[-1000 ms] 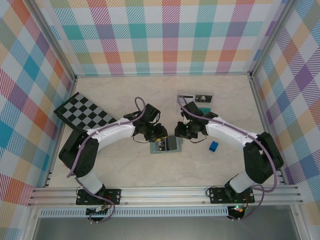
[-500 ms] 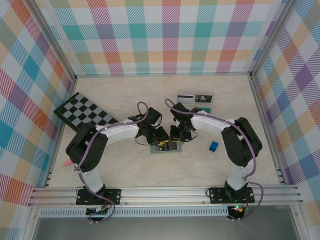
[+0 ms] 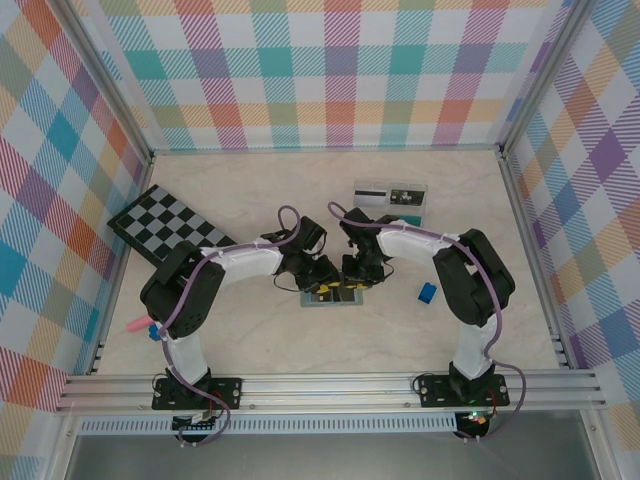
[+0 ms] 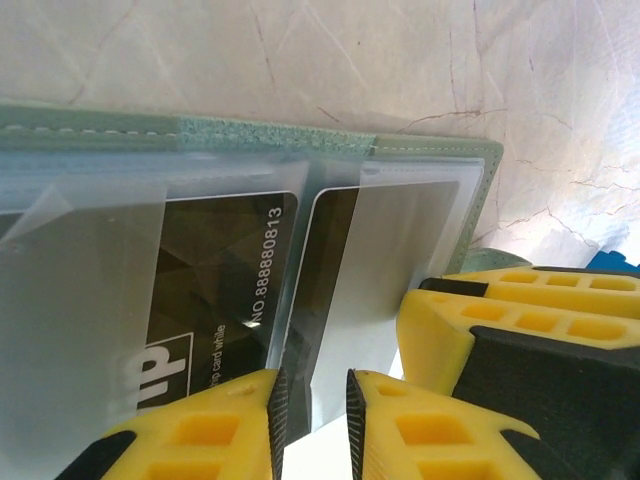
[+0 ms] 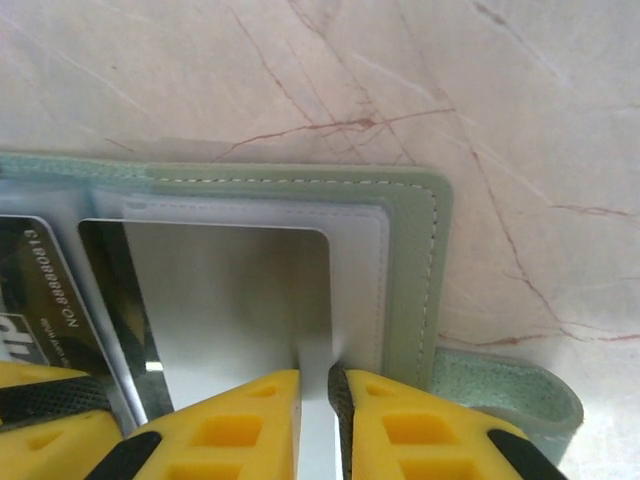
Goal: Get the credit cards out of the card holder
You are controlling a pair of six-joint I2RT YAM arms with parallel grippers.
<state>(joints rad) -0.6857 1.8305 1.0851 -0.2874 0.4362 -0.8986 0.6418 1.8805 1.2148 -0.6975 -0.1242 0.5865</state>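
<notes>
Yellow left gripper (image 4: 312,385) and right gripper (image 5: 316,378) are part open over edges of cards (image 4: 225,270). If they nip the clear sleeve (image 5: 357,215) too, the holder (image 5: 412,260) lifts along.

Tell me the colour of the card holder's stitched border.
Sage grey-green; the card holder shows best in the right wrist view.

I have two arms, the left arm (image 3: 230,266) and the right arm (image 3: 425,243), each with white shells between bulky black joints. A purple cable (image 3: 240,246) runs along each one. Black base plates (image 3: 197,392) sit under me at the bottom of the frame. My left end effector (image 4: 313,400) and right end effector (image 5: 315,392) have yellow fingers (image 5: 230,420) with rectangular recesses and ribbed black pads (image 4: 277,405).
</notes>
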